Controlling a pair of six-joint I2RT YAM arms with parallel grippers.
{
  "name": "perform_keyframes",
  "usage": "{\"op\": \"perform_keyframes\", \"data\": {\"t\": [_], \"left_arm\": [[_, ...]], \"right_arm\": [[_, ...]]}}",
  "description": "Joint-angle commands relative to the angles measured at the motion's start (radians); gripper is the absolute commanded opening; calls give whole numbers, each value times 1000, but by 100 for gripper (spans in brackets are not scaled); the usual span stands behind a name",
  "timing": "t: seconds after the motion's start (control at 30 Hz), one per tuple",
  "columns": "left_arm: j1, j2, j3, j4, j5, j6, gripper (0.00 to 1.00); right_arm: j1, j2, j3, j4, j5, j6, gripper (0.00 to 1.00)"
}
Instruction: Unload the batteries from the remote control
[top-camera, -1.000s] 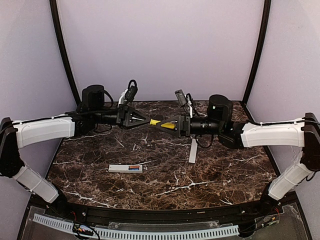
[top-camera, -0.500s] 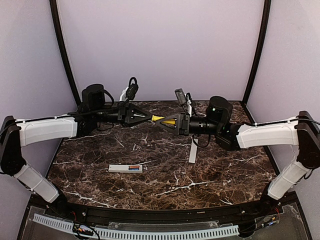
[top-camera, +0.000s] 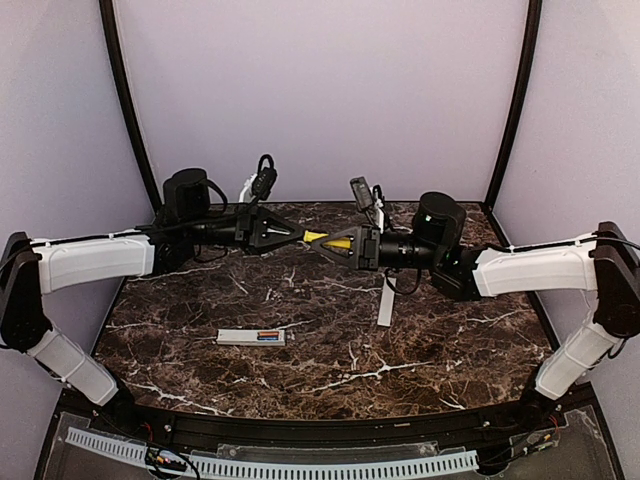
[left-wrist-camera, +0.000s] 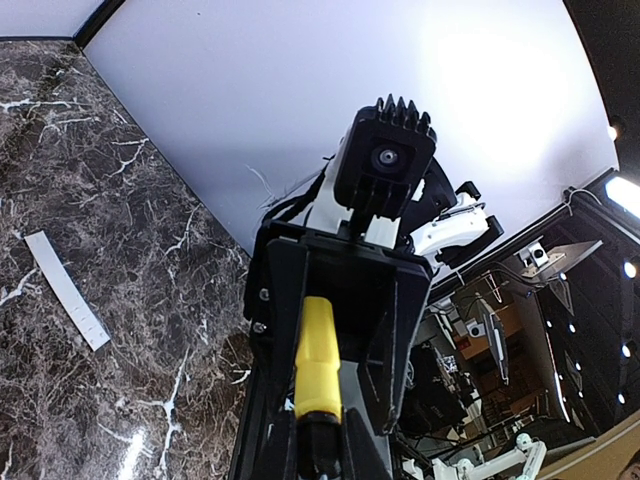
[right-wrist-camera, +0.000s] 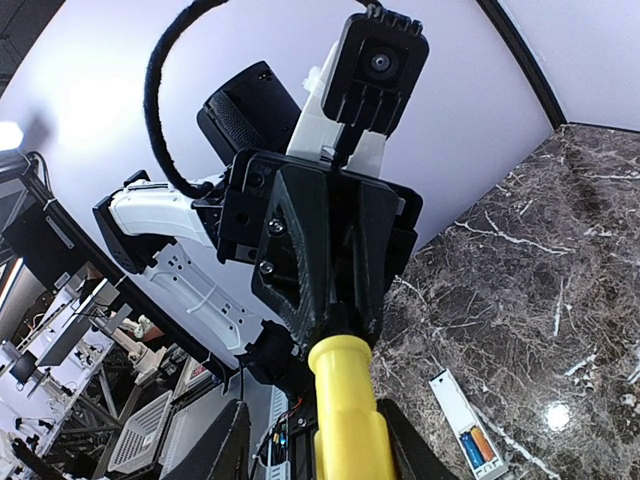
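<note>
Nearest me, the remote (top-camera: 250, 337) lies flat on the table (top-camera: 450, 350), at about 7 o'clock from its centre. Its back is open and both batteries (top-camera: 267, 336) sit inside, orange beside blue. The cover (top-camera: 386, 301) lies apart from it, at about 3 o'clock. Farther off, at 12 o'clock and raised above the table, my two grippers meet nose to nose on a screwdriver (top-camera: 318, 238). The left gripper (top-camera: 296, 236) is clamped tight on its end. The right gripper (top-camera: 330, 243) straddles the yellow handle; I cannot tell whether it presses on it.
</note>
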Motion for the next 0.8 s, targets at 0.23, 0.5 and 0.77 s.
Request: {"op": "perform_keyframes", "data": {"t": [0.23,0.5,0.77], "left_arm": [[-3,-56,-53,60,-21,-34,0],[-3,-69,-63,56,-38,-23,0],[-2,-68,-57,46,-36,-2,0]], "right_arm": [[-11,8,58,46,19,-5,50],[-11,27,77,36,-16,1,41],[-11,39,87,8,-44,7,32]]}}
